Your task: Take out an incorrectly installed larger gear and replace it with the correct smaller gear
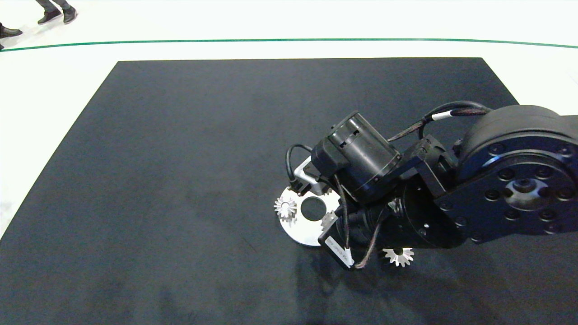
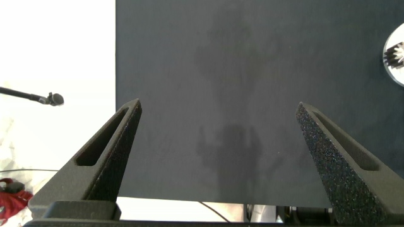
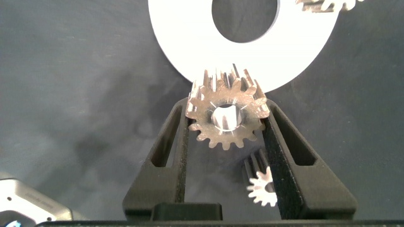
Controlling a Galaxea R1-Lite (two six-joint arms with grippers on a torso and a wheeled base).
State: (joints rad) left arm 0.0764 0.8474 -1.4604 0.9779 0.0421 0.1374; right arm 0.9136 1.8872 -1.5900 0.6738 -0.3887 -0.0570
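overhead head view, two close wrist views

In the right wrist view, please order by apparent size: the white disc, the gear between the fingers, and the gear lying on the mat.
1. White disc, largest.
2. Gear held in the right hand; it is nearest the camera, so its true size is unsure.
3. Gear on the mat, smallest, partly hidden by a finger.

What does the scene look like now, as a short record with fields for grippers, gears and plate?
Right gripper: shut on the smaller gear, at the round plate edge
Left gripper: open, empty, over bare mat
Larger gear: lying on the mat, off the plate, beside the right arm
Other gear: on the plate, by its hole
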